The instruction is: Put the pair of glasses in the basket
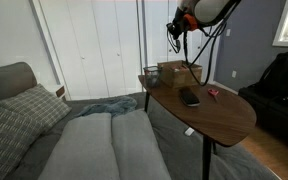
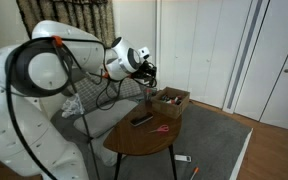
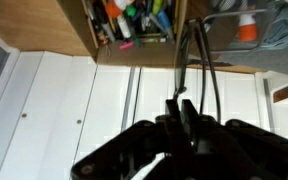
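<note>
Light-brown box (image 1: 174, 71) stands at one end of the wooden desk (image 1: 224, 120), with bright pens (image 3: 134, 20) inside. Above it, the fingers (image 3: 174, 112) are clamped on the pair of glasses (image 3: 194, 55). The thin dark frame points toward the box. A black oblong object (image 1: 189, 97) and a red item (image 1: 214, 92) lie nearby.

No lettering, label, brand or number is legible in any of my views; any print on the pens (image 3: 134, 18) in the box (image 1: 176, 73) blurs beyond reading.
</note>
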`<state>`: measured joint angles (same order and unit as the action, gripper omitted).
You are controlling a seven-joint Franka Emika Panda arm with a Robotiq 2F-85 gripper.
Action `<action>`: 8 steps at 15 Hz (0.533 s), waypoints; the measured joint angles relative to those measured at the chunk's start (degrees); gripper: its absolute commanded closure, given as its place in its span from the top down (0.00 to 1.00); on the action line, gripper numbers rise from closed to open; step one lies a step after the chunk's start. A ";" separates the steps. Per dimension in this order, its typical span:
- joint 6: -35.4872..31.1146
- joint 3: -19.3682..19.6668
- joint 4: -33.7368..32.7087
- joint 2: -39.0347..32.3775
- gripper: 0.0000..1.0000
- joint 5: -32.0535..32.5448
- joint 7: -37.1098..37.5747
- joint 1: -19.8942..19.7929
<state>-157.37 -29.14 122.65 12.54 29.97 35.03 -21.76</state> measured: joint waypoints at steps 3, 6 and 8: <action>-2.47 -10.35 -6.21 -3.65 0.02 13.68 6.57 -13.45; -0.99 -18.40 -10.45 -6.06 0.02 25.99 15.23 -19.32; 1.26 -22.03 -11.14 -9.78 0.02 27.68 17.42 -18.49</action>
<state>-156.11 -51.18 111.50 2.76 57.65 52.45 -40.25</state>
